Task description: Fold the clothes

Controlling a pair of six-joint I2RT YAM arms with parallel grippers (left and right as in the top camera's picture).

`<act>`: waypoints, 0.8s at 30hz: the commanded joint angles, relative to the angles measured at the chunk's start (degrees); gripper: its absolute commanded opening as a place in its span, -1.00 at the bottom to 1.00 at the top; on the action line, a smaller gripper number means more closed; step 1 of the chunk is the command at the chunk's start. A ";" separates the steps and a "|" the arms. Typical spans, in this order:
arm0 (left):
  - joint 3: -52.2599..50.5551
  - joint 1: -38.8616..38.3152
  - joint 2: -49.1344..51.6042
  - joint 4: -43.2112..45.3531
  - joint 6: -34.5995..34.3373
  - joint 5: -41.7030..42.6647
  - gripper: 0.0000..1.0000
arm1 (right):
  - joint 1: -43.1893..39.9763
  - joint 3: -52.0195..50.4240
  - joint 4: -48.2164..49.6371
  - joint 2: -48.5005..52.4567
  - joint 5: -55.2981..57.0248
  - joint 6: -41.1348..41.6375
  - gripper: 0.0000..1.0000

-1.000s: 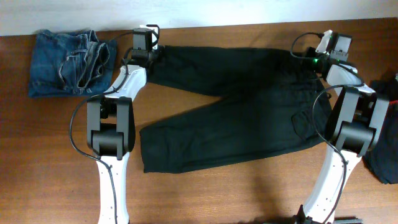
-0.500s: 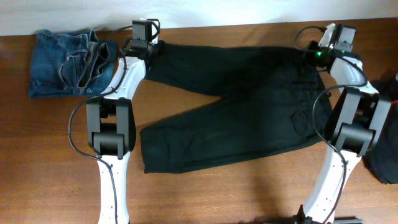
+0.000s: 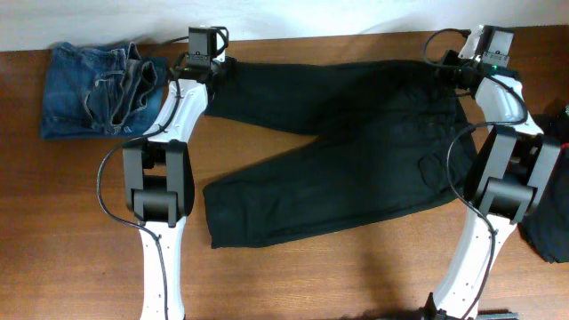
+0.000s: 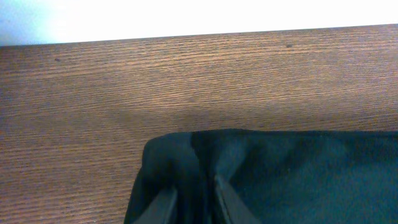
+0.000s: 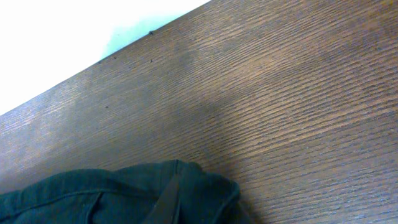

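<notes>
Brown wood-grain worktop [image 3: 311, 276] ran under everything, with a white wall [image 3: 89, 18] along its far edge. And there were the soft, matte black long trousers [image 3: 356, 151], spread flat across the middle of the worktop with the waist at the right. The two legs fanned out to the left: the far leg lay along the far edge, the near leg angled toward the near left, a wedge of bare wood between them.

Out at the far leg's hem, the left pincer [image 4: 194, 202] was clenched on the cloth. The left wrist view showed two fingers [image 4: 165, 204] flanking a ridge of bunched black fabric at the corner of the cuff. Over at the waist's far corner, the right pincer [image 5: 169, 205] was grasping the trousers as well. Its wrist view showed one dark finger buried in a hump of puckered fabric, the other finger hidden.

Both white-and-black arms reached from the near edge to the far side. The left arm [image 3: 160, 178] lay beside the near leg's hem, and the right arm [image 3: 502, 178] crossed the waist end.

Further out, faded blue denim jeans [image 3: 98, 89] sat in a crumpled heap at the far-left corner, just beside the left arm and apart from the trousers. At the right edge a dark crumpled garment [image 3: 547, 222] lay partly out of frame, a sliver of red near its top.
</notes>
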 commanded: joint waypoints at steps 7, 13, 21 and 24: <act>1.44 0.35 0.50 1.88 0.55 -0.35 -0.09 | -0.15 1.95 2.82 -1.90 -0.28 -0.15 -0.46; 1.44 0.35 0.52 3.26 0.52 1.36 -0.01 | -0.15 1.95 3.63 -1.90 -0.28 -0.15 -0.55; 1.44 0.35 0.83 4.94 0.52 2.16 0.17 | -0.15 1.95 4.02 -1.90 -0.28 -0.15 -0.60; 1.44 0.35 2.23 4.48 0.50 2.19 0.22 | -0.11 1.95 4.02 -1.90 -0.28 -0.15 -0.60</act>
